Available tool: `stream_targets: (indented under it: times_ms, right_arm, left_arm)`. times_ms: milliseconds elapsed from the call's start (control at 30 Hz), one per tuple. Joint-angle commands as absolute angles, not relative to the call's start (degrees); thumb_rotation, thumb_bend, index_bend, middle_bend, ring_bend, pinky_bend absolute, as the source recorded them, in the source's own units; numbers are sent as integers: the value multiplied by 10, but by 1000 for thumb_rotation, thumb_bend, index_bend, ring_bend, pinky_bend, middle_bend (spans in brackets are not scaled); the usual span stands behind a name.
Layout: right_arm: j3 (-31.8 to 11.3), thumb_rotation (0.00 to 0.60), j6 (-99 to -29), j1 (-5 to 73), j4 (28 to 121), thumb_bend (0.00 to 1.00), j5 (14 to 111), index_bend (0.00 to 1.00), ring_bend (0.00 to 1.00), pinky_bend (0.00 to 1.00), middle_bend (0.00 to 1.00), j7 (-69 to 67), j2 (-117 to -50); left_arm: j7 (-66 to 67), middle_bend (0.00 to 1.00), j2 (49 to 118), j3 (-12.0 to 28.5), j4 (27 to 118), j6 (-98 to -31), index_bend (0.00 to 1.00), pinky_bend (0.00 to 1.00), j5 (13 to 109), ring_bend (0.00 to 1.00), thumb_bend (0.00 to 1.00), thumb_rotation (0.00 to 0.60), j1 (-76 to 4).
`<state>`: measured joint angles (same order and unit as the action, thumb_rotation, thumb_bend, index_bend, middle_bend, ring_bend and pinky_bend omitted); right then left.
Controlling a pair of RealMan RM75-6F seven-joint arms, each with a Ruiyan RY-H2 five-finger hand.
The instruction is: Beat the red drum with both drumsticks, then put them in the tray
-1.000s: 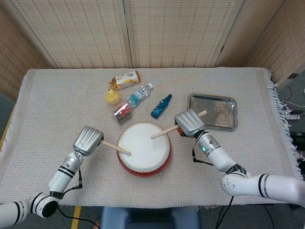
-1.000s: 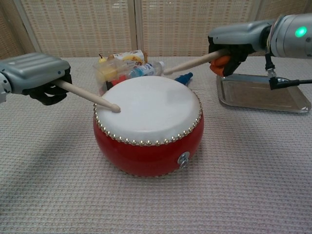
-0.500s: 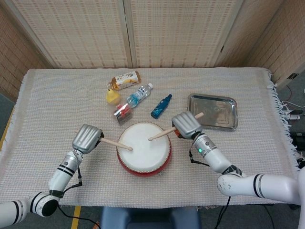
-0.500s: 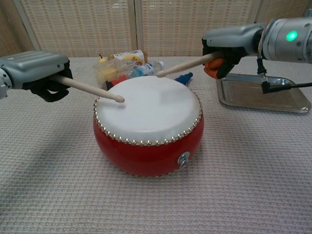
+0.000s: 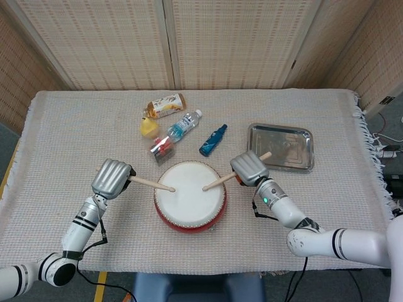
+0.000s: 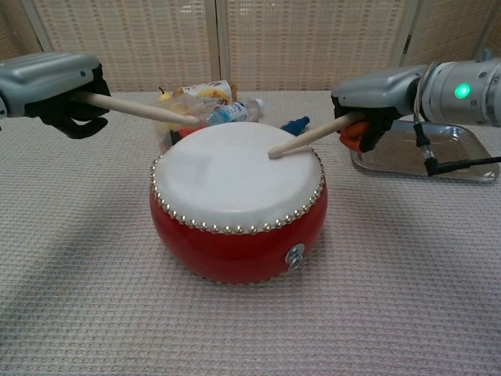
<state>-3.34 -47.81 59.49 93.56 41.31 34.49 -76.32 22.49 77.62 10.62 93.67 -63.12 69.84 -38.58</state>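
The red drum [image 5: 189, 218] [image 6: 235, 243] with a white skin stands at the table's near middle. My left hand [image 5: 111, 178] [image 6: 55, 82] grips a wooden drumstick [image 5: 151, 184] [image 6: 141, 110] left of the drum; the stick's tip hangs raised over the skin's far left part. My right hand [image 5: 249, 168] [image 6: 380, 98] grips the other drumstick [image 5: 218, 181] [image 6: 305, 138] right of the drum, and its tip is down on the skin. The steel tray [image 5: 281, 146] [image 6: 427, 160] lies to the right, behind my right hand.
Behind the drum lie a blue bottle [image 5: 213, 139], a clear water bottle [image 5: 183, 125], a snack packet [image 5: 165, 105], a yellow item [image 5: 148, 127] and a small red-and-clear pack [image 5: 161, 148]. A woven cloth covers the table; a slatted screen stands behind.
My left hand has lifted its drumstick off the skin and raised it. My right hand has swung down, bringing its stick's tip onto the drum skin.
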Motion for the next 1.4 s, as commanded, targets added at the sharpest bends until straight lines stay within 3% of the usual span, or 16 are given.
stream_targets:
  times_ms: [33, 300, 700, 1067, 1200, 1400]
  right_arm:
    - [-41, 600, -487, 595, 947, 969, 416, 1000, 1000, 1000, 1000, 336, -762]
    - [-76, 600, -509, 576, 1006, 969, 468, 1000, 1000, 1000, 1000, 277, -715]
    - [-12, 600, -491, 601, 944, 969, 409, 1000, 1000, 1000, 1000, 388, -756]
    - [-79, 600, -506, 575, 1017, 968, 464, 1000, 1000, 1000, 1000, 272, -702]
    - [-72, 600, -497, 574, 1007, 969, 469, 1000, 1000, 1000, 1000, 269, -705]
    - [-23, 600, -480, 589, 953, 969, 443, 1000, 1000, 1000, 1000, 343, -747]
  left_arm:
    - [224, 1000, 782, 98, 937, -628, 1000, 1000, 706, 1000, 845, 600, -385]
    - [285, 1000, 829, 70, 877, -599, 1000, 1000, 691, 1000, 844, 600, -399]
    - [237, 1000, 783, 111, 938, -657, 1000, 1000, 707, 1000, 844, 600, -384]
    - [321, 1000, 840, 65, 861, -625, 1000, 1000, 713, 1000, 844, 600, -400]
    - [308, 1000, 834, 79, 871, -644, 1000, 1000, 715, 1000, 845, 600, -395]
    - [205, 1000, 781, 126, 950, -644, 1000, 1000, 677, 1000, 845, 600, -382]
